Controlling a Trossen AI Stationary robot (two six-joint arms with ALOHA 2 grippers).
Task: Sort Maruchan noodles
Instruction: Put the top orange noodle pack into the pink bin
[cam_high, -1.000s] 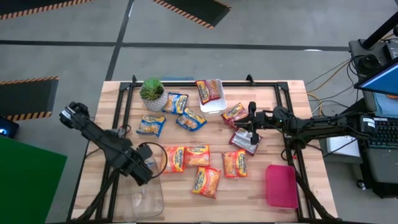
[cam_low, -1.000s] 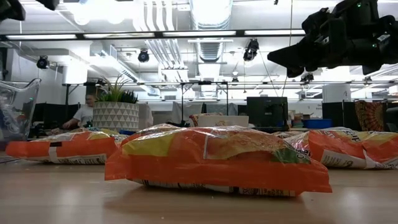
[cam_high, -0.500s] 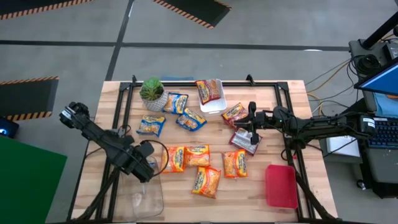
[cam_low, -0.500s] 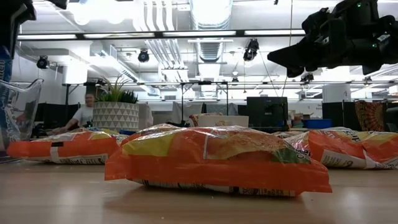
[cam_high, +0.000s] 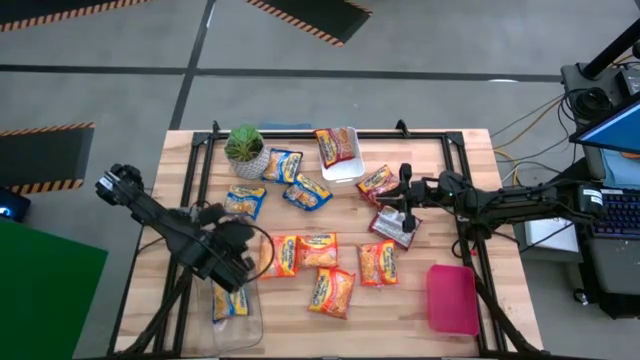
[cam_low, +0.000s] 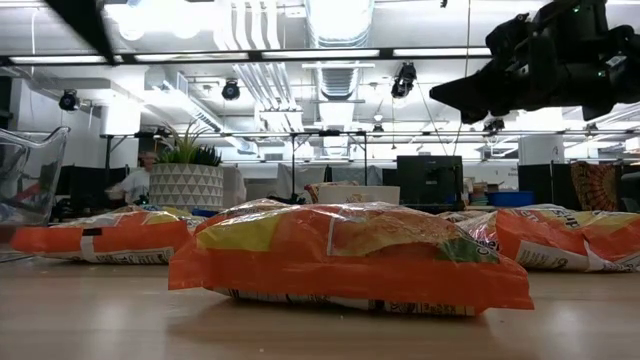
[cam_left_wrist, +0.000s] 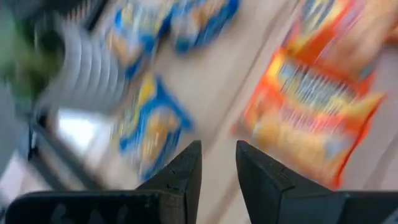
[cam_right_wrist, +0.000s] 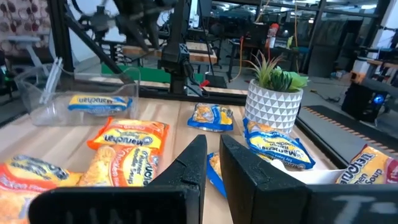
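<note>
Maruchan noodle packets lie flat across the wooden table: blue-and-yellow ones (cam_high: 243, 200) (cam_high: 308, 192) near the plant, orange ones (cam_high: 300, 252) (cam_high: 332, 290) (cam_high: 378, 262) in the middle, and a maroon one (cam_high: 393, 228) to the right. One red packet (cam_high: 335, 145) lies in a white tray (cam_high: 347, 170). One blue packet (cam_high: 230, 303) lies inside the clear bin (cam_high: 238, 322). My left gripper (cam_high: 243, 245) (cam_left_wrist: 217, 158) hovers open and empty beside that bin. My right gripper (cam_high: 407, 212) (cam_right_wrist: 213, 152) hangs shut above the maroon packet, touching nothing.
A potted green plant (cam_high: 245, 148) stands at the far left of the table. A pink lid or tray (cam_high: 453, 298) lies at the near right corner. A black frame rail (cam_high: 470, 200) runs around the table. Bare wood shows along the near edge.
My left gripper has let go of a blue packet over the clear bin. The packet has dropped and now lies flat in the bin. The gripper has then swung up and toward the table's far side, toward the packets in the middle.
</note>
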